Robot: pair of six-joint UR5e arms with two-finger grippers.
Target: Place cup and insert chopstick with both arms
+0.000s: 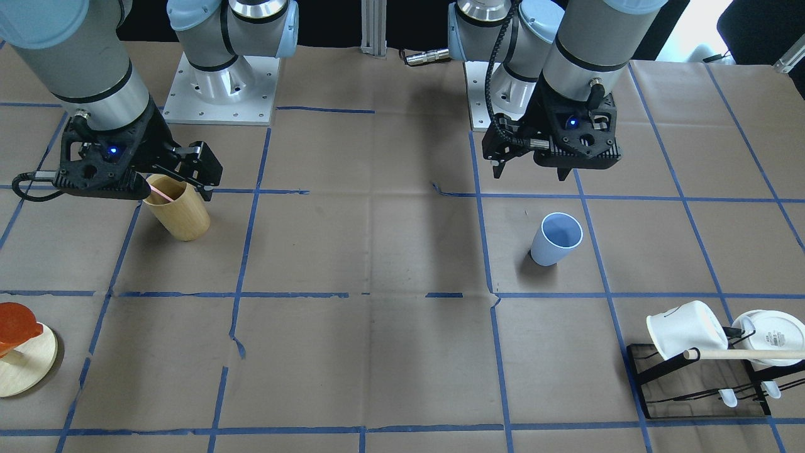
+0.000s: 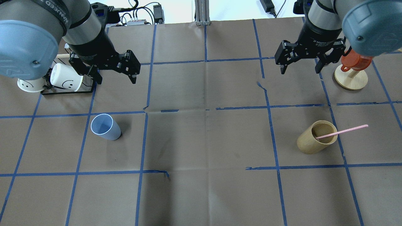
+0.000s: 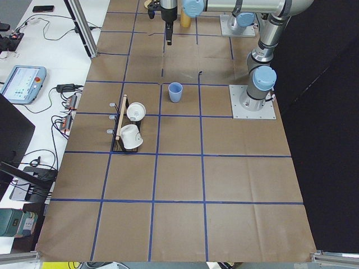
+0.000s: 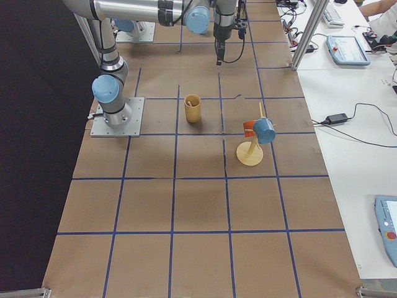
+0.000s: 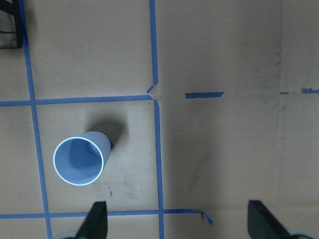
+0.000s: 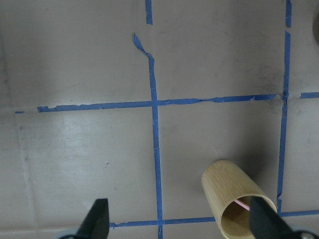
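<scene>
Cup [image 2: 105, 127] is found upright, ungrasped, at the robot's left; chopstick [image 2: 342, 131] leans in the wooden cup [image 2: 314, 141] at right. Left gripper [image 2: 116, 80] and right gripper [image 2: 300, 70] are held wide open, empty. Either cup could be tipped by an off-centre grasp.

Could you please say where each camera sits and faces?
Front: across table, facing robot; right arm, left arm.
Overhead: behind robot, looking down; same arms.
Left side: table end; left arm nearest.
Right side: table end; right arm nearest.
Left wrist: fingertips, blue cup below.
Right wrist: fingertips, wooden cup below.
Both cups also show overhead.
</scene>
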